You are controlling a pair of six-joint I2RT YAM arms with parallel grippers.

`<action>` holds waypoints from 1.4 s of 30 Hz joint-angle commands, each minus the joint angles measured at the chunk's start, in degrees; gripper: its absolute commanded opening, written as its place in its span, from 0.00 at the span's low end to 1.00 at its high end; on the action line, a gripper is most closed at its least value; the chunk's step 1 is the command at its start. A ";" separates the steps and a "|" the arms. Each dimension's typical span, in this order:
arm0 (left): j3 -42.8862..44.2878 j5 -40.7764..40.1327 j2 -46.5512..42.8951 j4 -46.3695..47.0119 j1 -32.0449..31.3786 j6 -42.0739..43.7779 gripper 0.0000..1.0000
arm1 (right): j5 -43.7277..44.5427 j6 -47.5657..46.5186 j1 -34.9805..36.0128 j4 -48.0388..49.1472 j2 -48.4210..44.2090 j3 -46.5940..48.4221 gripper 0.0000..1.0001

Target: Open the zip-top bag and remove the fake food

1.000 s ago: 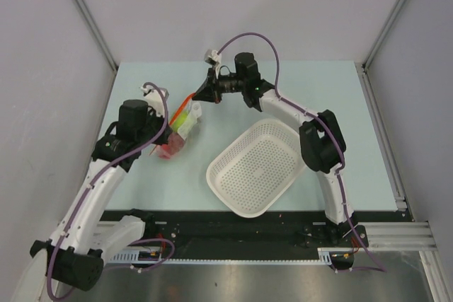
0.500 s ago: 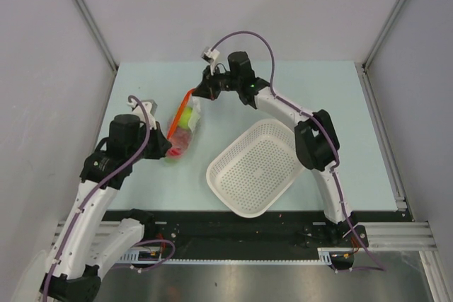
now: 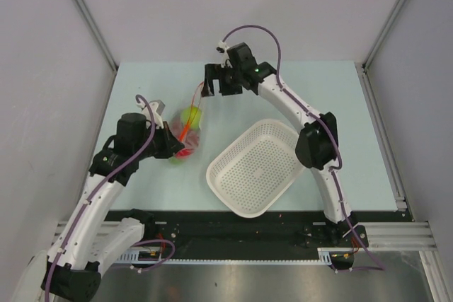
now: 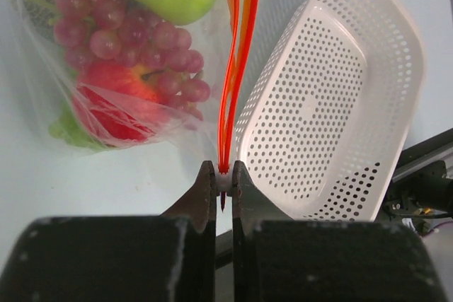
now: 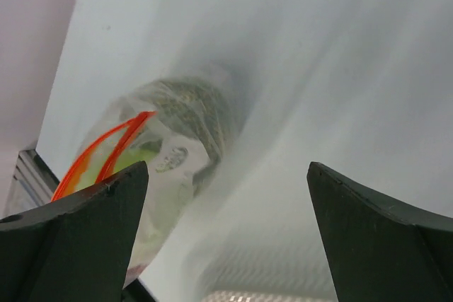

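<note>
While the left gripper (image 4: 223, 171) is clamped on the orange-red zip strip (image 4: 237, 68) of the clear crinkly zip-top bag (image 3: 185, 129) beside the white perforated basket (image 3: 255, 167) and the right gripper (image 5: 228, 167) gapes empty, the mouth looks barely parted, plastic fake food (image 4: 134, 54) all inside.

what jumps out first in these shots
The clear zip-top bag of fake food sits left of centre, its orange-red zip strip pinched in the shut left gripper. A white perforated basket lies empty to its right, and the right gripper hangs open by the bag's far end.
</note>
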 commanded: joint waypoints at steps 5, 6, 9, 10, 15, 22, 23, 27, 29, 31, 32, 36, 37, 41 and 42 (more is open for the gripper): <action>0.27 3.20 -0.35 4.93 -0.19 -1.80 0.00 | 4.77 16.49 -0.18 -8.86 -17.31 -9.53 0.99; 0.27 3.29 -0.35 5.10 -0.10 -1.80 0.00 | 4.51 17.81 0.78 -8.42 -18.01 -10.06 0.99; 0.27 3.56 0.09 5.37 -0.19 -1.71 0.00 | 5.38 19.48 2.71 -9.21 -17.15 -7.97 1.00; 0.27 3.64 0.35 5.54 -0.10 -1.80 0.00 | 5.12 19.84 3.16 -9.38 -16.62 -7.26 1.00; 0.53 3.73 0.26 5.81 -0.19 -1.62 0.00 | 4.15 23.09 4.74 -8.33 -13.45 -6.02 0.88; 0.53 3.47 0.09 5.81 -0.19 -1.27 0.00 | 3.37 23.45 5.36 -5.43 -9.94 -5.49 0.66; 0.36 3.82 0.17 5.90 -0.10 -1.27 0.00 | 3.02 23.53 5.45 -4.90 -9.67 -5.76 0.65; 0.62 4.00 0.35 5.90 -0.19 -1.18 0.00 | 1.78 23.45 6.41 -3.58 -8.88 -6.11 0.47; 1.40 3.65 0.35 5.46 -0.10 -1.18 0.01 | 0.99 23.62 6.77 -2.61 -8.79 -6.29 0.30; 2.20 3.21 0.53 5.11 -0.19 -1.44 0.11 | -0.32 23.80 6.94 -2.44 -8.61 -5.76 0.03; 3.16 3.03 0.53 5.11 -0.19 -1.62 0.25 | -0.33 23.88 7.03 -2.70 -8.70 -5.15 0.00; 7.29 -0.73 1.92 5.02 -0.19 -3.20 0.58 | -0.06 24.41 7.38 -3.75 -9.93 -4.79 0.00; 8.34 -2.32 2.80 4.58 -0.19 -3.20 0.66 | -0.06 24.76 7.47 -3.93 -10.28 -4.79 0.00; 14.23 -9.53 9.12 3.52 -0.19 -2.68 0.62 | 0.28 25.12 8.00 -4.63 -11.69 -4.88 0.00; 14.76 -10.06 10.62 3.78 -0.28 -2.41 0.62 | 0.81 25.20 8.09 -4.90 -11.86 -4.88 0.00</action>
